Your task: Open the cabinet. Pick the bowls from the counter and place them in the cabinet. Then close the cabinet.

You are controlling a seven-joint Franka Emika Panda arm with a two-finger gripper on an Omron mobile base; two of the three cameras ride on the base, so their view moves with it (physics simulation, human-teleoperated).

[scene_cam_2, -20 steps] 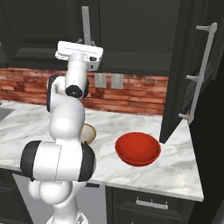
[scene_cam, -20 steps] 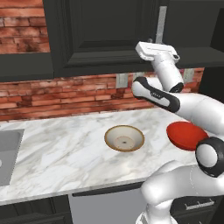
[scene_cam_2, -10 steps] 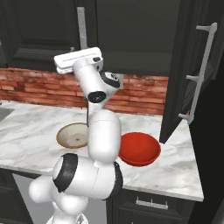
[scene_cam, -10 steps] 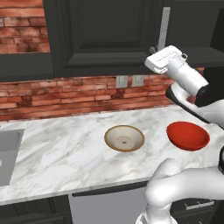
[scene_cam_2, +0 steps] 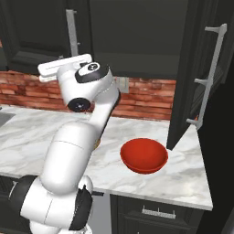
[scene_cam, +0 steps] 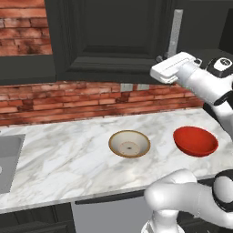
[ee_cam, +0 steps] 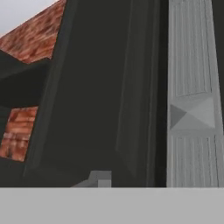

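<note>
1. Left base view: the cabinet (scene_cam: 113, 41) hung above the brick backsplash (scene_cam: 68, 102), its left door partly open, with a long silver bar handle (scene_cam: 174, 34) running down the door's right edge. The gripper (scene_cam: 159, 61) was raised just beside the lower end of that handle; whether it touched the bar could not be told. On the tabletop (scene_cam: 54, 159) sat the tan-rimmed bowl (scene_cam: 129, 144) and, to its right and apart from it, the red bowl (scene_cam: 195, 141), both upright and empty. A grey sink (scene_cam: 9, 159) lay at the far left.

2. Right base view: the hand stood in front of the same handle (scene_cam_2: 71, 32). The right-hand cabinet door (scene_cam_2: 192, 77) stood swung open, with its own bar handle (scene_cam_2: 210, 73) facing out. The red bowl (scene_cam_2: 144, 155) sat about midway between the tabletop's (scene_cam_2: 192, 183) back and front edges, to the left of that open door.

3. Hand view: the camera looked along the dark door panel (ee_cam: 96, 96), with the silver bar (ee_cam: 192, 87) and its mount close on the right. The fingers could not be made out here, so whether they were released or clenched on the bar could not be told.

4. Judgement: the handle looked rigid and grooved lengthwise, best pinched across the bar near mid-height. The bowls seemed light, hard, glossy and breakable; taking one by the rim, one finger inside and one outside, would suit.
</note>
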